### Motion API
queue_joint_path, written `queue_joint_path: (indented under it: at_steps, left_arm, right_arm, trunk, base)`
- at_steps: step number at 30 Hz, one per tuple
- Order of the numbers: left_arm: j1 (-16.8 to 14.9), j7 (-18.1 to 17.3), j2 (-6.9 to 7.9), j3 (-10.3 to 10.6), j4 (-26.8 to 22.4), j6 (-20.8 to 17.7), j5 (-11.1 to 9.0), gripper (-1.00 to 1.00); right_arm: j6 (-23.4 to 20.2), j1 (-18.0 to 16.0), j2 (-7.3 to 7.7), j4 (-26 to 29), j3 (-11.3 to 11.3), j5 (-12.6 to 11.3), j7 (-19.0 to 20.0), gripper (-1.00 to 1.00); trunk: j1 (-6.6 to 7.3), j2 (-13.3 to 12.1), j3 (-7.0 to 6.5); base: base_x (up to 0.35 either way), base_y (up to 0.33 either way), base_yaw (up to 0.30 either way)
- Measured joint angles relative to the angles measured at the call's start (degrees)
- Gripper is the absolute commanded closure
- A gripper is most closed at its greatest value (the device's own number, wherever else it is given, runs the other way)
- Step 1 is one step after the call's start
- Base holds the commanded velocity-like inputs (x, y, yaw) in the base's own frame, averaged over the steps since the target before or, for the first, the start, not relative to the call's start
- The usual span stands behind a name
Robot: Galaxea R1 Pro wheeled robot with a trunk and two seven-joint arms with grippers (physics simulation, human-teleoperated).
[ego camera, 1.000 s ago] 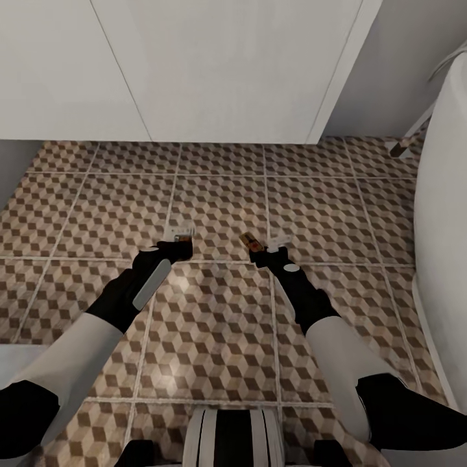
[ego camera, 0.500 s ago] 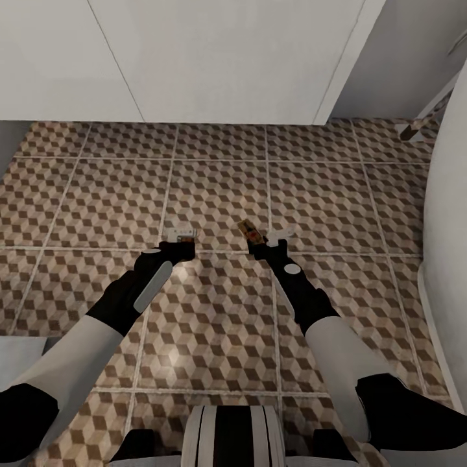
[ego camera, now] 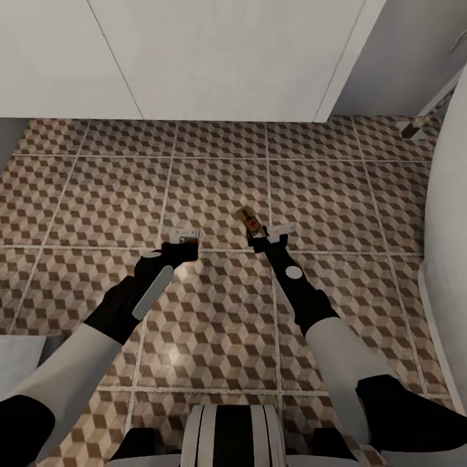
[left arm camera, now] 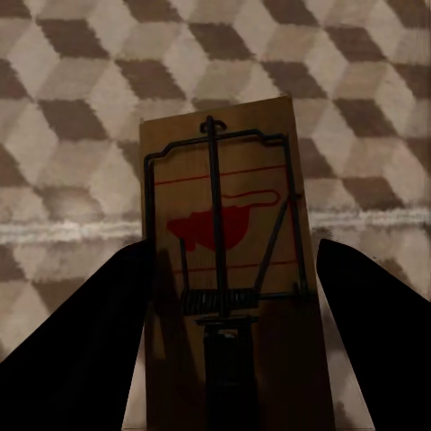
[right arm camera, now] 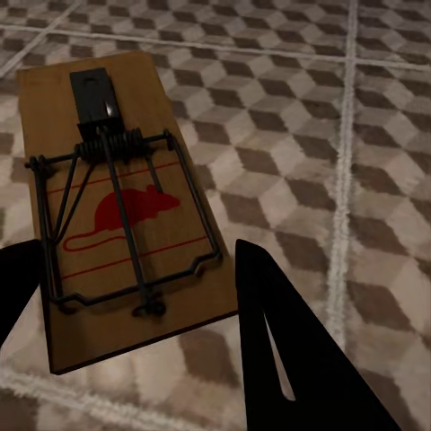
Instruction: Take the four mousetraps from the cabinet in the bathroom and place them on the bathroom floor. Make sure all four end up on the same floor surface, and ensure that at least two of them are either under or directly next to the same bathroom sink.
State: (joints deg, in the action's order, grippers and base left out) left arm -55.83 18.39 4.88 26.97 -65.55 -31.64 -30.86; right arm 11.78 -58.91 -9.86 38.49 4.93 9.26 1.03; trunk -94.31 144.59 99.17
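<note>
Both arms reach low over the cube-patterned bathroom floor [ego camera: 97, 194], in front of the white vanity under the sink [ego camera: 227, 58]. My left gripper [ego camera: 185, 235] is shut on a small wooden mousetrap [left arm camera: 224, 242]. Its dark fingers [left arm camera: 90, 350] press the board's two long edges, and the wire bar and red mouse print face up. My right gripper [ego camera: 264, 232] is shut on a second mousetrap [ego camera: 250, 220], which sticks out forward and tilted. In the right wrist view this mousetrap [right arm camera: 117, 215] sits between both fingers [right arm camera: 278, 350], just above the tiles.
The curved white side of a bathtub [ego camera: 447, 227] rises along the right edge. A small brown foot [ego camera: 412, 126] stands in the far right corner by a grey wall [ego camera: 402, 52]. My base [ego camera: 230, 438] is at the bottom, with open tiles around both hands.
The camera tilted, so the vanity's lower edge sits higher in the picture than a second ago. My right gripper has pushed its mousetrap slightly forward. My left gripper has barely moved.
</note>
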Motion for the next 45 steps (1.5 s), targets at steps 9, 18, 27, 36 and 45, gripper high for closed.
queue_joint_path:
  at_steps: [9, 18, 27, 36, 45]
  left_arm:
    - [1.1, 0.0, 0.14, 0.0, 0.5, 0.0, -0.1, 1.00]
    - [1.4, 0.0, 0.14, 0.0, 0.6, 0.0, -0.1, 1.00]
    - [1.5, 0.0, 0.15, 0.0, 0.5, 0.0, 0.0, 1.00]
    - [2.2, 0.0, 0.13, 0.0, 0.4, 0.0, 0.0, 1.00]
    - [2.3, 0.0, 0.15, 0.0, 0.3, 0.1, 0.0, 1.00]
  right_arm:
    - [0.1, 0.4, 0.19, -0.2, 0.0, 0.1, 0.0, 1.00]
    - [0.1, 1.5, 0.27, -0.4, -0.1, 0.1, -0.1, 1.00]
    - [0.1, 1.6, 0.30, -0.4, -0.1, 0.1, -0.1, 1.00]
    - [0.2, 2.5, 0.45, -0.3, -0.1, 0.3, -0.2, 1.00]
    - [0.2, 2.7, 0.50, 0.0, -0.1, 0.3, -0.2, 1.00]
  trunk:
    - [0.03, 0.0, 0.00]
    - [0.03, 0.0, 0.00]
    - [0.00, 0.0, 0.00]
    - [-0.03, 0.0, 0.22]
    - [-0.26, 0.1, 2.21]
  base:
    - [0.129, 0.000, 0.000]
    - [0.299, 0.000, 0.000]
    - [0.086, 0.000, 0.000]
    - [0.003, 0.000, 0.000]
    - [0.000, 0.000, 0.000]
